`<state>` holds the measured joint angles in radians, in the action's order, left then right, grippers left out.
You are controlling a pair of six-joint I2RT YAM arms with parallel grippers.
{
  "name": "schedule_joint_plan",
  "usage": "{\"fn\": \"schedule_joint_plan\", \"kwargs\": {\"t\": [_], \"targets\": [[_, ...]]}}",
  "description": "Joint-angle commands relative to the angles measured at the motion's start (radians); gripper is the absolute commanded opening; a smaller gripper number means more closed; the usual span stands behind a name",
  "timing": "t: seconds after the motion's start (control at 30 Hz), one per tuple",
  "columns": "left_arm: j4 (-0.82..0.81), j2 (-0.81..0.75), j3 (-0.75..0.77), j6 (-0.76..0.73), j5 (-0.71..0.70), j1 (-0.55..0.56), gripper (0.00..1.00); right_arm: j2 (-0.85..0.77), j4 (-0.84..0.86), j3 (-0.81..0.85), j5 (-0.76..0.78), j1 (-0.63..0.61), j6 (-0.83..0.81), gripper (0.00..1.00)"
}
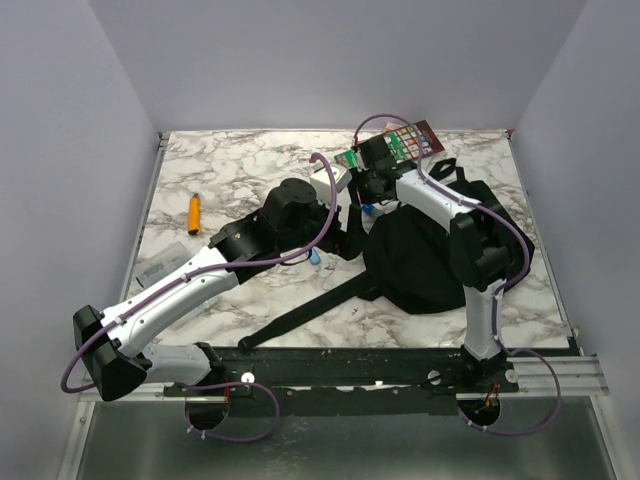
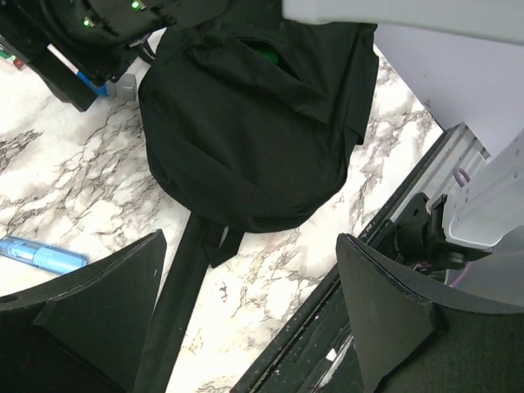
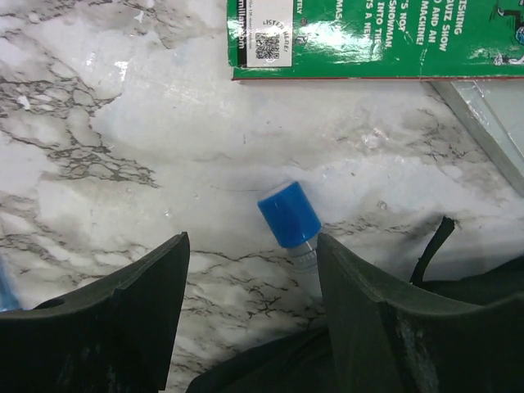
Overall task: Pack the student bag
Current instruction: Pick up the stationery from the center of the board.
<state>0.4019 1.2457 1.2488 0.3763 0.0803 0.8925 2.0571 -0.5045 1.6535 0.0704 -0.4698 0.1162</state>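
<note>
The student bag (image 1: 420,262) is a big black fabric backpack lying right of centre, one long strap (image 1: 300,318) trailing toward the near edge. In the left wrist view the bag (image 2: 254,123) fills the upper half. My left gripper (image 2: 250,278) hangs open above bare marble and the strap (image 2: 176,303), holding nothing. My right gripper (image 3: 250,270) is open just past the bag's far rim (image 3: 270,368). A small blue-capped tube (image 3: 291,217) lies on the marble against the right fingertip (image 3: 344,262), not gripped. From above, the right gripper (image 1: 372,196) sits at the bag's far-left corner.
A green-covered book (image 3: 368,37) lies flat just beyond the tube, near the back edge (image 1: 405,142). A blue pen (image 2: 41,254) rests beside my left finger. An orange marker (image 1: 194,212) and a clear wrapper (image 1: 160,268) lie at the left. A black rail (image 1: 400,365) runs along the near edge.
</note>
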Motion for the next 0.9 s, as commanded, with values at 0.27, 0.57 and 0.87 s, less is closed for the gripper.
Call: {"fn": "schedule_joint_plan", "kwargs": {"t": [0.27, 0.57, 0.87], "targets": [[-0.016, 0.002, -0.011, -0.004, 0.003, 0.002, 0.87, 0.102, 0.025, 0.049, 0.108, -0.02, -0.139, 0.6], [-0.017, 0.014, -0.011, 0.004, 0.018, 0.002, 0.87, 0.118, 0.053, -0.007, 0.022, -0.019, -0.152, 0.53], [-0.017, 0.027, -0.011, 0.007, 0.03, 0.002, 0.87, 0.121, 0.068, -0.003, 0.083, -0.021, -0.15, 0.41]]}}
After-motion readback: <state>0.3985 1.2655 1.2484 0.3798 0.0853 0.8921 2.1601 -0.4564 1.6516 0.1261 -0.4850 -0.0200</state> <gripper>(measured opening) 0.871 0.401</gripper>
